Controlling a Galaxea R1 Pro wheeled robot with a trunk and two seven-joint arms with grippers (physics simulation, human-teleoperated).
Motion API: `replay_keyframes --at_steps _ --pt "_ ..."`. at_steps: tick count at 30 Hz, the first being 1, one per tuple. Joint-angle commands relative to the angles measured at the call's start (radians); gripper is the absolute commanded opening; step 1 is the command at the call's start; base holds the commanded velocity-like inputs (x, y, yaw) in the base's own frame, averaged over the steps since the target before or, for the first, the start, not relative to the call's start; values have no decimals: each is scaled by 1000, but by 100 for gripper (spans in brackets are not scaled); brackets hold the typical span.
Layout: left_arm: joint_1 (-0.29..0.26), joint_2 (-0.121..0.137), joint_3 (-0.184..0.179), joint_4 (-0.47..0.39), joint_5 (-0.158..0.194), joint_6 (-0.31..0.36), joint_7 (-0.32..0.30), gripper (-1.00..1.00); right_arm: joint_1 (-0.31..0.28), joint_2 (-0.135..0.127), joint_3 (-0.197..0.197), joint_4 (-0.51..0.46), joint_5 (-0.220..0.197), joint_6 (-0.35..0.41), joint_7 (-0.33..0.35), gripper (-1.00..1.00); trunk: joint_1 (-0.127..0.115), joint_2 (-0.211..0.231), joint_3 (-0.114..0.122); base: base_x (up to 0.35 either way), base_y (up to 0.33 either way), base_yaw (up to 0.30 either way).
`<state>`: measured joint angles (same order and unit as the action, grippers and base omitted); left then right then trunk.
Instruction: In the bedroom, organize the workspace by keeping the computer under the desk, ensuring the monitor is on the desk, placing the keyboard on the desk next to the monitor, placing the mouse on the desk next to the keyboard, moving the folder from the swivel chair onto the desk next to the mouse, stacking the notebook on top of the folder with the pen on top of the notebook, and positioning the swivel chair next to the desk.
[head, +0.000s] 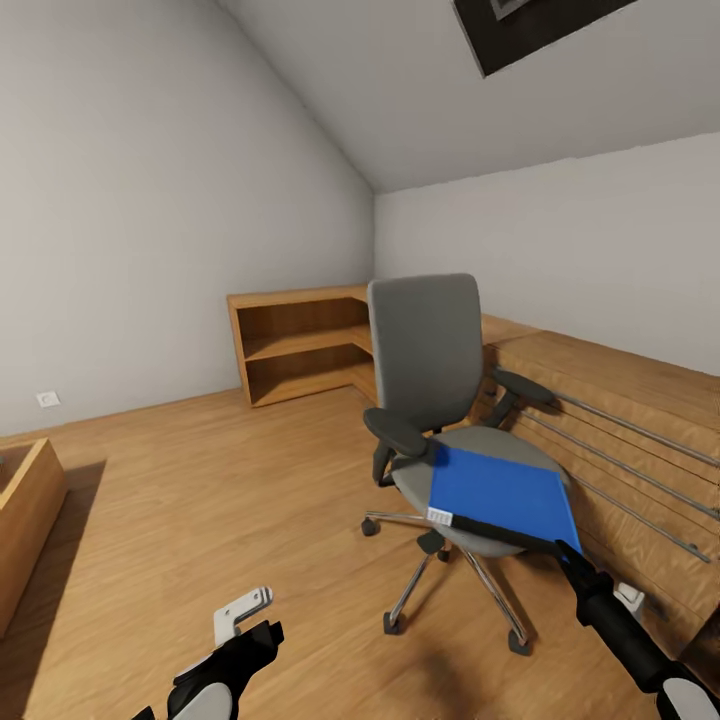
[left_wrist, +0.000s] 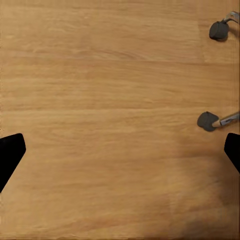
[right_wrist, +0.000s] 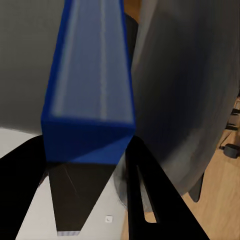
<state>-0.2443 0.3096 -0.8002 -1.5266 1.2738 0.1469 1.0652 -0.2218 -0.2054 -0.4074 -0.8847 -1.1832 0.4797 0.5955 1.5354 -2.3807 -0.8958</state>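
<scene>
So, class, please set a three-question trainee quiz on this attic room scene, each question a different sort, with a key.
1. True or false: the blue folder lies on the chair seat.
2. Which gripper is at the folder's near black edge? A) left gripper B) right gripper
3. Fill in: the left gripper hangs over the bare wood ____.

Key: 1 false. 2 B; the right wrist view shows its fingers either side of the folder's edge. 3 floor.
</scene>
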Motion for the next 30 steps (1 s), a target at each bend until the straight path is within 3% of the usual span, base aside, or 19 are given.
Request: replay_keyframes --at_steps 1,15,22,30 --pt "-1 1 -2 -1 0 8 6 100 -1 0 -2 0 -6 8 2 -100 -4 7 2 -198 -97 0" --pt "-1 0 -2 -1 -1 8 6 100 -1 -1 -5 -12 -4 3 6 -100 -58 105 46 -274 -161 0" --pt "-1 0 -1 0 3 8 6 100 0 -1 -7 -67 4 -36 4 -100 -85 154 68 -70 -44 0" --pt "-1 0 -1 0 4 8 6 100 27 3 -8 -167 88 -93 -8 -100 -116 210 93 -7 -4 0"
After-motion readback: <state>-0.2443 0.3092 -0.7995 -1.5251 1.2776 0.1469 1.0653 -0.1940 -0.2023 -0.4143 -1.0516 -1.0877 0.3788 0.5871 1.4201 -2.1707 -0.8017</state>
